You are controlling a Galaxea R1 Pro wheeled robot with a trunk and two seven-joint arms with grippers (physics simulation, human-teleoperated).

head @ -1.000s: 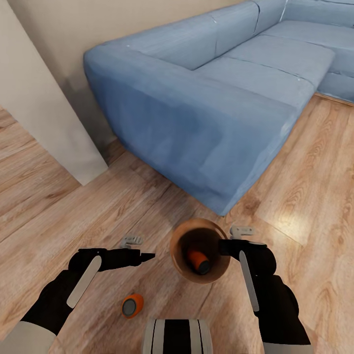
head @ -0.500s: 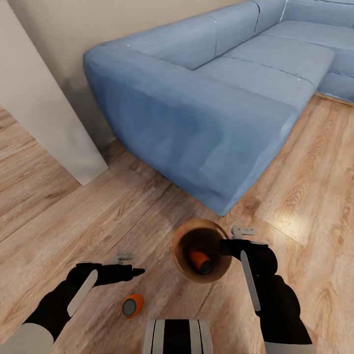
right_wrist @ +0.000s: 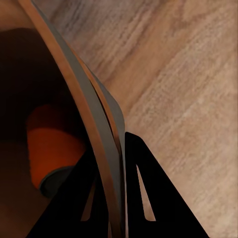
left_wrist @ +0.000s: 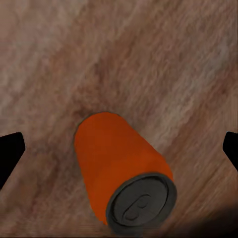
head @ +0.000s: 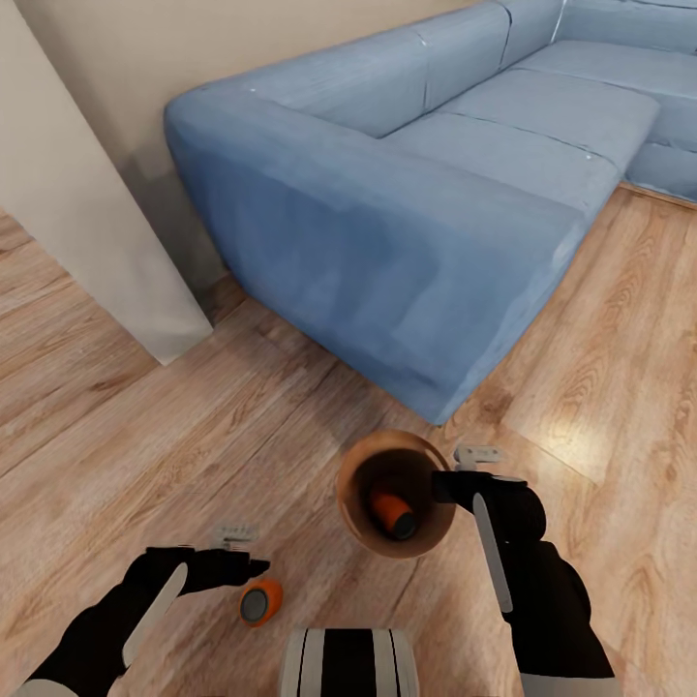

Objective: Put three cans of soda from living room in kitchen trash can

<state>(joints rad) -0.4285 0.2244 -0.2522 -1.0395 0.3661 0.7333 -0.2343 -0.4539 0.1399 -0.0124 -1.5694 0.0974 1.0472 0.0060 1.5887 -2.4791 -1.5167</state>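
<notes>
Wooden tash can in right gripper

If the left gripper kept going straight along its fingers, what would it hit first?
Probably the orange soda can standing upright on the wooden floor. It sits between the open left gripper's fingertips in the wrist view, slightly off centre; depth is unclear.

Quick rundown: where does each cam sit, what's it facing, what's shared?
Head: on the head, looking down at floor, blue sofa, both arms, trunk top.
Left wrist: above the upright orange can, open left end effector straddling it.
Right wrist: along right end effector clamped on the bucket rim.
Shared: head and right wrist both show the can inside.
</notes>
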